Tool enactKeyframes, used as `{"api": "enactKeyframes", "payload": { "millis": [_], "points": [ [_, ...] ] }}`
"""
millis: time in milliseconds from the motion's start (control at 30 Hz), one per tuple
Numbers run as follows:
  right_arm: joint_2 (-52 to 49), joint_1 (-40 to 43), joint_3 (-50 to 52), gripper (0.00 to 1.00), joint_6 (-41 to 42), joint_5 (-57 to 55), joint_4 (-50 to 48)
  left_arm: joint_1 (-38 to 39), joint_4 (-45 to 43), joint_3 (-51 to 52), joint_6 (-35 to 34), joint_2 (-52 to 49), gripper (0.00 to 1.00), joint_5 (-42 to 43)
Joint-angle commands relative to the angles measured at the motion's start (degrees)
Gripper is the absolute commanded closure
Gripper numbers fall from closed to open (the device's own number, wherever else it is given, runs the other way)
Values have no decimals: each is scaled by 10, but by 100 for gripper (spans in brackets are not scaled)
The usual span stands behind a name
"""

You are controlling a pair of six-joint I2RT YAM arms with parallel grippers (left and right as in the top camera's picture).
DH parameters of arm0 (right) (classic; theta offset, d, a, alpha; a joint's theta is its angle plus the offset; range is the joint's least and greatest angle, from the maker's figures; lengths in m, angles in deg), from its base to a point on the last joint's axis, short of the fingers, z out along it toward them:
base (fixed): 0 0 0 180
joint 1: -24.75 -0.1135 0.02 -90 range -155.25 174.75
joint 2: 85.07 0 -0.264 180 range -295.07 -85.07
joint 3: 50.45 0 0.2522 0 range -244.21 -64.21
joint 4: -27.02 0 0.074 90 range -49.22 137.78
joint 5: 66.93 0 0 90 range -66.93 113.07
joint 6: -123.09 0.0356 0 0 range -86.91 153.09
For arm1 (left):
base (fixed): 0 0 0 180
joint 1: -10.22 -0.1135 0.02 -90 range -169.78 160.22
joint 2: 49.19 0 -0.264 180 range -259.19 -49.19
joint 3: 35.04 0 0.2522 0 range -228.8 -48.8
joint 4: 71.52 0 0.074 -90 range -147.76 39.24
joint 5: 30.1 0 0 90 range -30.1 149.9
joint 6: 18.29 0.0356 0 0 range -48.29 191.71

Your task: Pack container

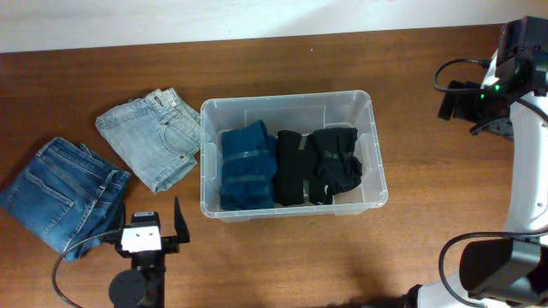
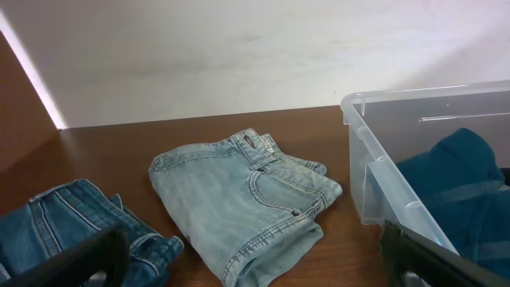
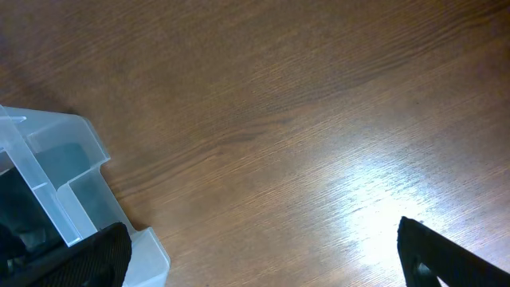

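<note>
**Left claw open and empty, light jeans dead ahead: left arm's pick**

Left claw (image 1: 152, 218) hovers at the near edge of the bench, left of centre. Its fingers are spread wide with nothing between them. Right claw (image 3: 260, 239) is also spread and empty, up by the far right corner over bare wood. Its wrist view catches only one corner of the bin.

Task item: large clear rectangular plastic storage bin (image 1: 373, 128), mid-bench, long axis parallel to the near edge. Inside is a row of three: folded teal-blue garment (image 1: 247, 167), folded black garment (image 1: 291, 167) and crumpled black garment (image 1: 336, 162), touching side to side. An open strip is left along the bin's far wall.

Outside the bin:
- folded light-wash denim jeans (image 1: 150, 137), just beside the bin's left wall
- folded dark-blue denim jeans (image 1: 60, 192), near the left edge, beside the light pair

Key relation: the light jeans lie straight out from the left claw toward the far edge, and the left wrist view has them centred between the fingers. Their long axis is skewed, running from far-left to near-right, so the wrist probably needs some yaw to bite across the fold. The bin sits to the claw's right, so the carry is short.

The right arm is a poor choice, since the whole bin stands between it and either pair. The dark pair sits off to the left claw's left, likely second in line.
</note>
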Motion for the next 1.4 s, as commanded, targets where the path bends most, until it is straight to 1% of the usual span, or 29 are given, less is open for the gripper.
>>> {"api": "enactKeyframes", "payload": {
  "millis": [0,67,167,233,267,333,400,433,500,667,733,833,900,1000,1033,1100,1200,1367],
  "points": [
    [-1,3,-1,1,3,-7,2,-3,-12,5,11,4,1,-3],
    [-1,3,-1,2,3,-7,2,-3,-26,5,11,4,0,24],
    [-1,3,-1,2,3,-7,2,-3,-31,-3,9,3,0,90],
    [-1,3,-1,1,3,-7,2,-3,-2,-26,-16,-1,0,111],
    [-1,3,-1,1,3,-7,2,-3,23,-46,-31,-7,0,112],
    [-1,3,-1,1,3,-7,2,-3,75,-96,-32,-27,0,96],
    [-1,3,-1,1,3,-7,2,-3,136,-167,-30,-64,1,49],
    [-1,3,-1,2,3,-7,2,-3,173,-223,-17,-99,1,28],
    [-1,3,-1,2,3,-7,2,-3,221,-302,3,-155,0,11],
    [-1,3,-1,1,3,-7,2,-3,333,-513,3,-327,1,12],
    [-1,3,-1,2,3,-7,2,-3,367,-589,3,-386,1,31],
    [-1,3,-1,2,3,-7,2,-3,398,-668,3,-447,1,58],
    [-1,3,-1,2,3,-7,2,-3,401,-694,3,-471,1,58],
    [-1,3,-1,2,3,-7,2,-3,400,-697,1,-485,0,58],
    [-1,3,-1,2,3,-7,2,-3,399,-697,-21,-493,0,47],
    [-1,3,-1,1,3,-7,2,-3,408,-697,-98,-515,0,-2],
    [-1,3,-1,1,3,-7,2,-3,421,-697,-139,-562,0,-36],
    [-1,3,-1,2,3,-7,2,-18,411,-697,-189,-661,0,-39]
  ]
}}
